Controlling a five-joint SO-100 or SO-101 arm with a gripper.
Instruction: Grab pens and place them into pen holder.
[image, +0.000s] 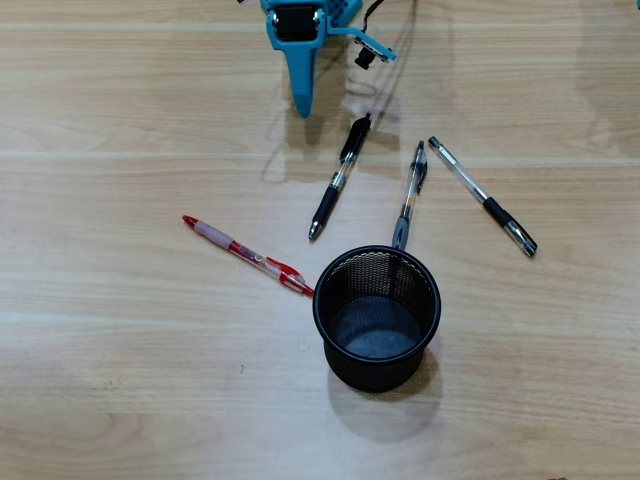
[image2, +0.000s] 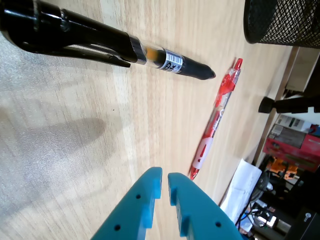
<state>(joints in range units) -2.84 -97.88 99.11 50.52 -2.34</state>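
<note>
A black mesh pen holder (image: 377, 318) stands upright with nothing in it. Several pens lie on the wooden table: a red pen (image: 247, 255) left of the holder, a black pen (image: 338, 178), a dark pen (image: 408, 195) that ends at the holder's far rim, and a clear pen with a black grip (image: 482, 196). My blue gripper (image: 303, 108) is at the top of the overhead view, beyond the black pen and apart from it. In the wrist view the gripper (image2: 165, 177) is shut and empty, with the black pen (image2: 100, 42), red pen (image2: 216, 117) and holder (image2: 282, 20) ahead.
A small camera and its cable (image: 372, 52) hang beside the arm. In the wrist view the table edge runs down the right side, with white paper (image2: 245, 187) and room clutter beyond it.
</note>
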